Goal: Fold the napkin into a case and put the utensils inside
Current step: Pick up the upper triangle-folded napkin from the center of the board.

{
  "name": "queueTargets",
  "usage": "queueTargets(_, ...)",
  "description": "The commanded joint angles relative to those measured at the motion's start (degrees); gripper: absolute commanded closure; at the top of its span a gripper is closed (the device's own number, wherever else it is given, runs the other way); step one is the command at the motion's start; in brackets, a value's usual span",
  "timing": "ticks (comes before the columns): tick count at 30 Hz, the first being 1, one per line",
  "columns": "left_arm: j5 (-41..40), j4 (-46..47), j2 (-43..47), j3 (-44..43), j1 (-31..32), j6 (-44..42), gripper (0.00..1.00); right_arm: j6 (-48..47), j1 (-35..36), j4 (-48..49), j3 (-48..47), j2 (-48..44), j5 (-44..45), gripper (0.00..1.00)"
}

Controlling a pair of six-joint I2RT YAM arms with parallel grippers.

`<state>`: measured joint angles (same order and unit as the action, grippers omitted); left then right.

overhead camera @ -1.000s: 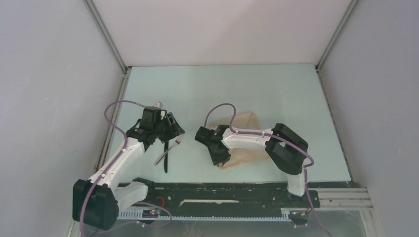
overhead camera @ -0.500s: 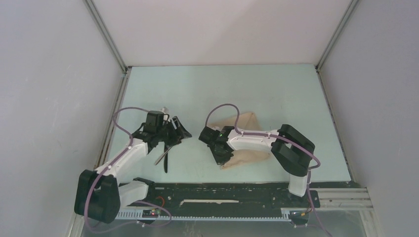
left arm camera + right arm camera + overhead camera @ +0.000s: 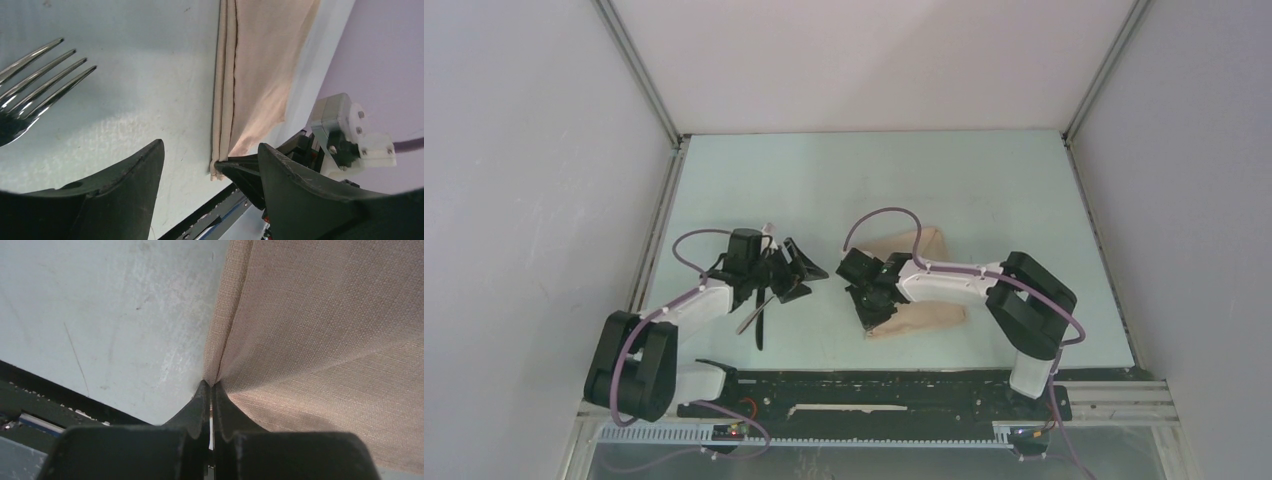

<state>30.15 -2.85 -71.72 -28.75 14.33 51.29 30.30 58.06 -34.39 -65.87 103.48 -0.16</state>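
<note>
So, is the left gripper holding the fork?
No, the left gripper is open and empty; the fork lies apart from it on the table.

On my right wrist feed I see the black right gripper (image 3: 210, 387) with its two fingertips pressed together, pinching the folded edge of the plain beige woven cloth napkin (image 3: 320, 340). The cloth fills the right side and puckers at the pinch. To the left lies the pale blue-green scuffed table top (image 3: 110, 315), bordered below by a black edge strip (image 3: 35, 392).

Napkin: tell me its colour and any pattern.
The napkin is plain beige tan, with no pattern; the right wrist view shows it best.
</note>
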Motion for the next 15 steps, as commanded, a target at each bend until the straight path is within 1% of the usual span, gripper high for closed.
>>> queueTargets(1, 3.8, 7.6, -3.2, 0.6, 0.9, 3.2, 0.26, 0.2, -0.3, 1.7, 0.3, -4.9, -1.5, 1.00)
queueTargets(9, 5.1, 19.9, -10.7, 1.3, 5.7, 10.8, 0.25, 0.6, -0.6, 1.2, 1.5, -8.1, -1.9, 1.00)
queueTargets(12, 4.4, 22.1, -12.4, 1.0, 6.2, 12.1, 0.25, 0.4, -0.7, 1.5, 1.7, -7.8, -1.9, 1.00)
queueTargets(15, 3.8, 22.2, -13.0, 0.6, 6.2, 12.1, 0.24, 0.4, -1.0, 2.0, 1.7, -6.6, -2.4, 1.00)
